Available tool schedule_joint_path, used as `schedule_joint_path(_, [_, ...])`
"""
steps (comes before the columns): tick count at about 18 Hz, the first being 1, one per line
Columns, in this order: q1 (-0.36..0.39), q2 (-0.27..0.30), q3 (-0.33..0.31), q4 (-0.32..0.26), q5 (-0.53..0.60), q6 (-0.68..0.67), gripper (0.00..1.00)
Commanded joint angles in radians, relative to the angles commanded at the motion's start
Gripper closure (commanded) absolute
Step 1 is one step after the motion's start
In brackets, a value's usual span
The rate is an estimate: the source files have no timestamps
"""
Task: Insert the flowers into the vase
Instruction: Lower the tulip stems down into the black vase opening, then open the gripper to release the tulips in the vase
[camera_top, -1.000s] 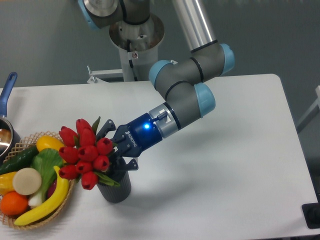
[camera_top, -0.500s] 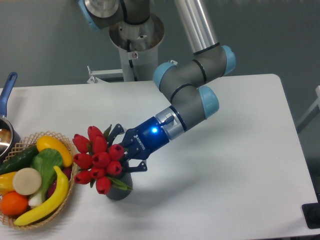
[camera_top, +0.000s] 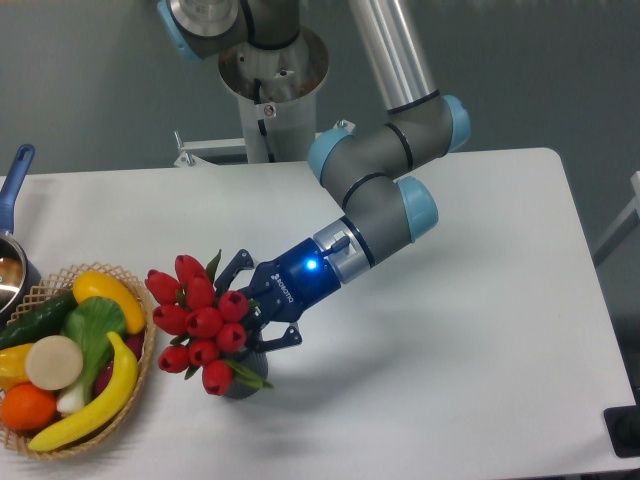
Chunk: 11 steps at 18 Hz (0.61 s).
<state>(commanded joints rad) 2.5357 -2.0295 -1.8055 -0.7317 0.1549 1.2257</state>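
While your arm reaches down from the upper middle toward the lower left, its tool sits at the back of the flowers, well above the white worktop. You see dark fingers spread above and below the bunch, one near the top by a green leaf, another lower down beside the stems. The buds hide the fingertips, so you cannot tell whether the tool is clamped on the stems or let go. A blue light glows on the tool's body, just behind the fingers.

The flowers are a tight cluster of red tulip buds with green leaves, tilted so the buds face left and toward you. They sit directly over the vase, which is dark grey and mostly covered; only a small part of its side shows beneath the lowest bud and leaf. How far the stems reach into it is hidden.

Left of the flowers, a wicker basket rests at the worktop's left edge, close to the bunch but apart from it. It holds a banana, green vegetables, a yellow piece, an orange fruit and a pale round slice. Further left, at the frame edge, a pot with a blue handle is partly visible.
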Motion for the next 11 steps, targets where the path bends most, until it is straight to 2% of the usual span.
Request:
schedule_joint_path(2, [0.006,0.002,-0.002,0.000,0.002,0.000,0.01])
schedule_joint_path(9, [0.037,0.051,-0.035,0.008,0.021,0.038,0.00])
schedule_joint_path(11, [0.051,0.087,-0.055,0.008,0.154,0.046,0.00])
